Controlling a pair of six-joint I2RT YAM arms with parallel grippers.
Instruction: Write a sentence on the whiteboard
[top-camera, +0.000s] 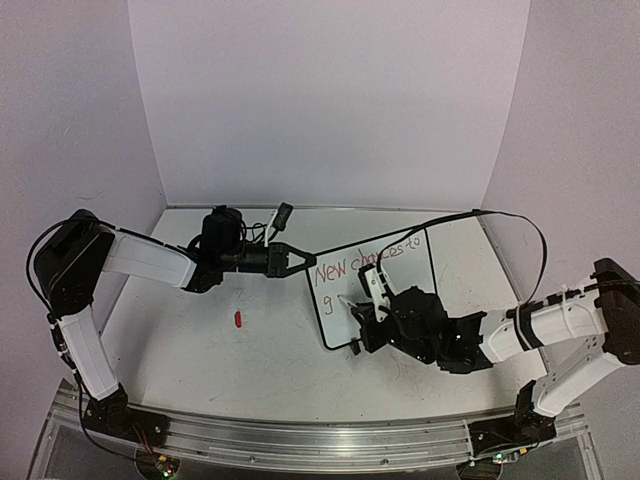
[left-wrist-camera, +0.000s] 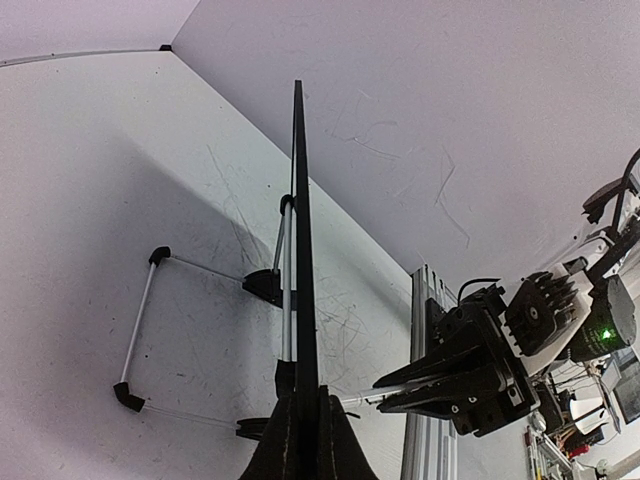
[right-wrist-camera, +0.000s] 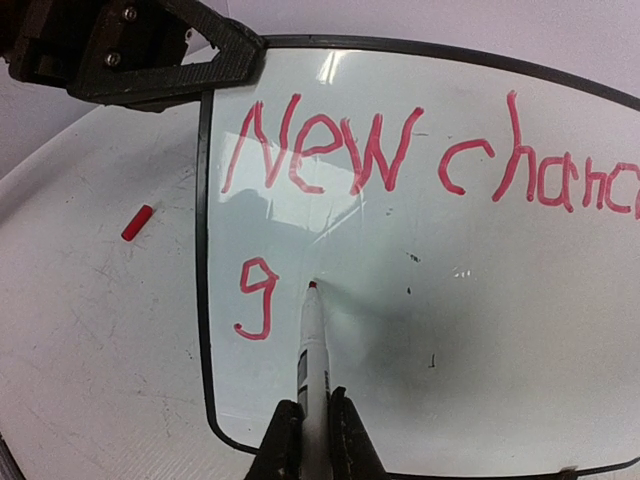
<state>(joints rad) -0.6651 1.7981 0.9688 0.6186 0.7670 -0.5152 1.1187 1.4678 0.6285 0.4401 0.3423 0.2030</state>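
Left gripper (top-camera: 292, 258) pinched the glossy black-framed whiteboard (right-wrist-camera: 450, 330); right gripper (right-wrist-camera: 312, 440) clamped a slim white marker (right-wrist-camera: 313, 340); red cap (right-wrist-camera: 138, 222) lay on scuffed table (right-wrist-camera: 90, 350).

Boxed in by a plain pale-lilac back wall (top-camera: 330, 100), matching left wall (top-camera: 70, 100) and right wall (top-camera: 590, 100). Below, a scuffed white table (top-camera: 200, 340), finely scratched. Along the near edge, a ribbed silver aluminium rail (top-camera: 300, 442). Soft, even light.
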